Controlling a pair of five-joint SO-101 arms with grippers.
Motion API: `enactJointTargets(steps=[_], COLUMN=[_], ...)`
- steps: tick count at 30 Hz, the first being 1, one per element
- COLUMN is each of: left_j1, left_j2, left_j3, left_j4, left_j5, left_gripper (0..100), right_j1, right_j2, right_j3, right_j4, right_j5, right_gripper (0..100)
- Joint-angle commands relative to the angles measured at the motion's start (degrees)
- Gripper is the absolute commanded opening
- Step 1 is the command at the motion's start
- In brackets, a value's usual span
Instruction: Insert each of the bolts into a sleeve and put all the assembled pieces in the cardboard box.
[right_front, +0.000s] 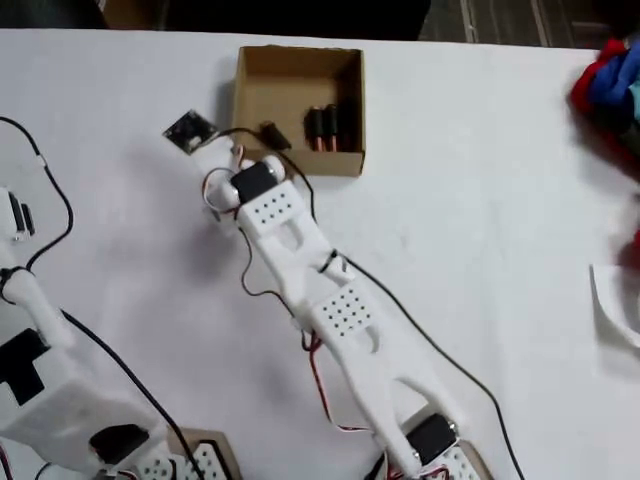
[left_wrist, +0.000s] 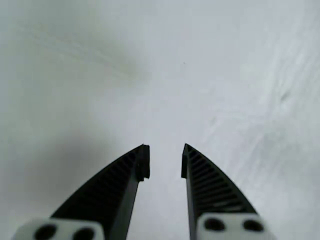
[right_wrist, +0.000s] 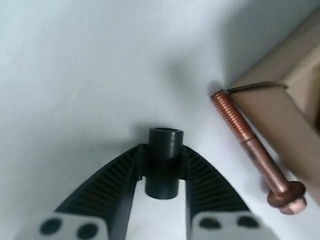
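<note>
1. R arm: the right arm (right_front: 340, 310) runs from the surface's 6 o'clock edge up toward 11 o'clock. Its wrist sits at the 7 o'clock corner of the cardboard box (right_front: 300, 162).
2. R tool: the right tool (right_wrist: 164, 160) is closed down to sleeve width. Both jaws press on the sides of a black sleeve (right_wrist: 165, 167). The sleeve's open bore end projects past the jaw tips.
3. Bolt: one copper bolt (right_wrist: 252, 150) lies flat on the surface, outside the box and just beside its wall, near the held sleeve but apart from it. The thread end sits at the box corner; contact w/ the cardboard can't be confirmed. The flanged head points away from that corner. Nothing grips the bolt.
4. Box: positioned at 12 o'clock on the white surface (right_front: 480, 200), open side up. The assembled pieces (right_front: 325, 128) lie inside, dark w/ copper ends, side by side against the 3 o'clock wall.
5. L arm: the left arm (right_front: 60, 400) is at approx. 8 o'clock, well apart from the box.
6. L tool: the left tool (left_wrist: 165, 162) is part open w/ a narrow gap between its tips. It holds nothing, and bare surface lies beneath it.
7. Misc.: the small dark board (right_front: 190, 130) at 9 o'clock of the box is the right arm's wrist camera. A red and blue cloth bundle (right_front: 610, 75) sits at the 2 o'clock edge.
</note>
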Motion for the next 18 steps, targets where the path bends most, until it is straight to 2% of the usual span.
enactJointTargets(steps=[1, 5, 11, 18], left_j1=[0.4, 0.4, 0.4, 0.7], left_j2=[-4.0, -4.0, -4.0, -4.0], left_j3=[-0.2, -0.2, -0.2, -0.2], left_j4=[-0.3, -0.3, -0.3, -0.4], left_j5=[0.2, 0.2, 0.3, 0.4], left_gripper=[13, 13, 13, 13], right_j1=[0.7, 1.5, 3.9, 10.7], right_j2=[-0.5, -0.8, -2.9, -10.7], right_j3=[-0.4, -1.0, -1.9, 4.9], right_j4=[-0.8, 3.1, 15.1, 15.5], right_j5=[-0.4, -0.2, -0.2, -0.4], right_gripper=[2.2, 2.1, 2.1, 2.0])
